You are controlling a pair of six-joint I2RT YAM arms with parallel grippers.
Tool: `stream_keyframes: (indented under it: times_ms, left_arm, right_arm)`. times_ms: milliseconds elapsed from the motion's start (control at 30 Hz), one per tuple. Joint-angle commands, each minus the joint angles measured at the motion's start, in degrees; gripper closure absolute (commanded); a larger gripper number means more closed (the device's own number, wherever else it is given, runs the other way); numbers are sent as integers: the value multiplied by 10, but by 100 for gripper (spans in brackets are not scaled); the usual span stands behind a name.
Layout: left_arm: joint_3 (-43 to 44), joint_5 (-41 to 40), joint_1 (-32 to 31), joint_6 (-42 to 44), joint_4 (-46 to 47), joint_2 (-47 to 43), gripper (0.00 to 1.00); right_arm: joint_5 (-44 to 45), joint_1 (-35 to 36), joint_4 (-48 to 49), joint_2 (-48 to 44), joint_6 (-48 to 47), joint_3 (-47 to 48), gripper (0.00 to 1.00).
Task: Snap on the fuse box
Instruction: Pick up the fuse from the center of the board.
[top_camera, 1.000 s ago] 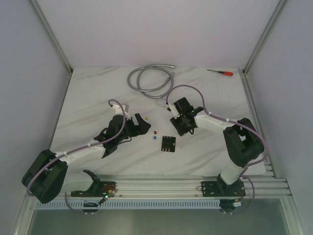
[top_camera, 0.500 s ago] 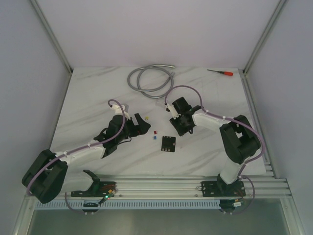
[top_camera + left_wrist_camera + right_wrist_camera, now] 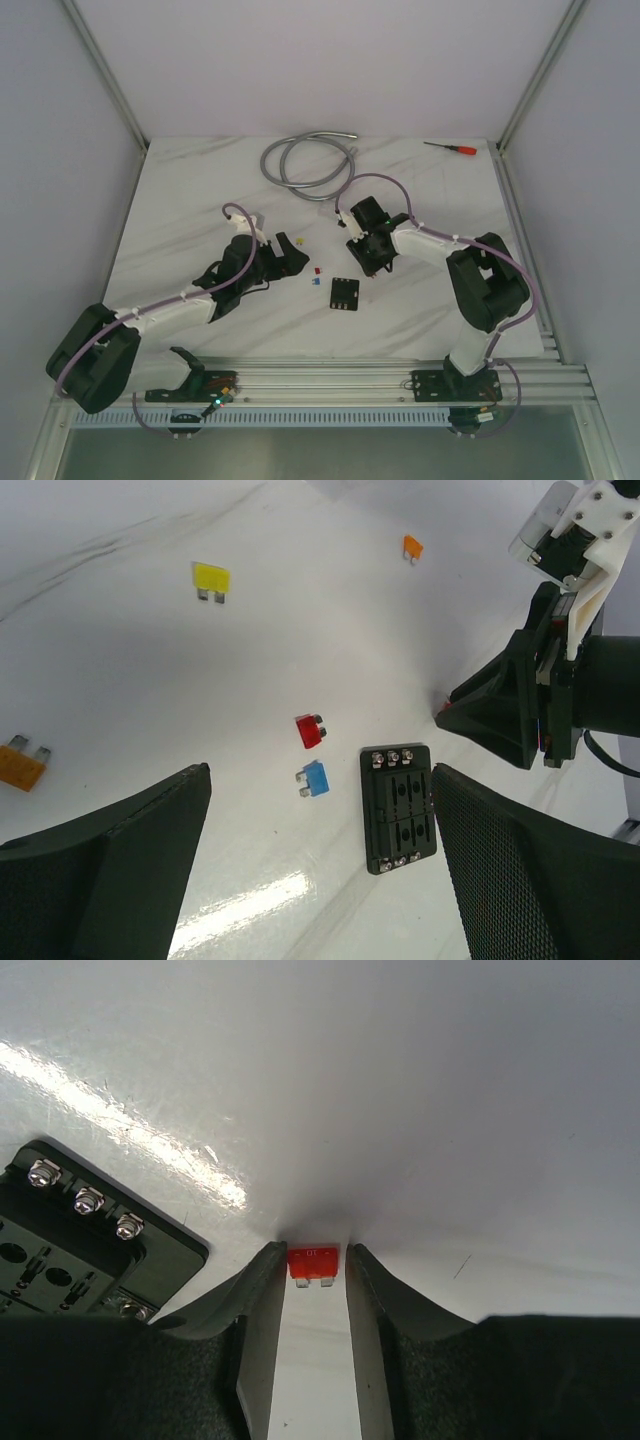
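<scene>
Overhead, the fuse box (image 3: 345, 293) lies centrally on the table (image 3: 190, 200), right gripper (image 3: 368, 260) at its 1 o'clock. Left wrist: left gripper (image 3: 320, 772) stands wide, empty. Right wrist: narrow jaws bracket a red fuse (image 3: 313, 1261), grip unclear; an off-centre pinch could flick it away.

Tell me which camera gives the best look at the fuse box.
Left wrist: the fuse box lies whole and unobstructed, slots and screws visible. Top external shows only a small dark block; right wrist catches just one corner with screws at the left edge.
</scene>
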Motion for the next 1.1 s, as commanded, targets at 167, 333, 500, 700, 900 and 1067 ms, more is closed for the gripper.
stream_keyframes:
  times_ms: [167,333,500,700,900,1067]
  left_arm:
    - [-1,16,2,-5,5,10,0]
    - [-1,26,2,-5,12,11,0]
    - [-3,54,2,-9,42,19,0]
    - [-28,97,-5,-26,144,22,0]
    - [-24,85,-35,-10,207,15,0]
    - [-17,51,-78,27,254,12,3]
  right_arm:
    - [6,-1,-37,23,12,3,67]
    - [15,-1,-33,19,22,0,73]
    - [8,-1,-23,-9,52,-1,78]
    - [37,2,20,-87,147,-5,78]
    - [42,19,98,-189,270,-33,79]
    - [43,40,159,-261,356,-65,77]
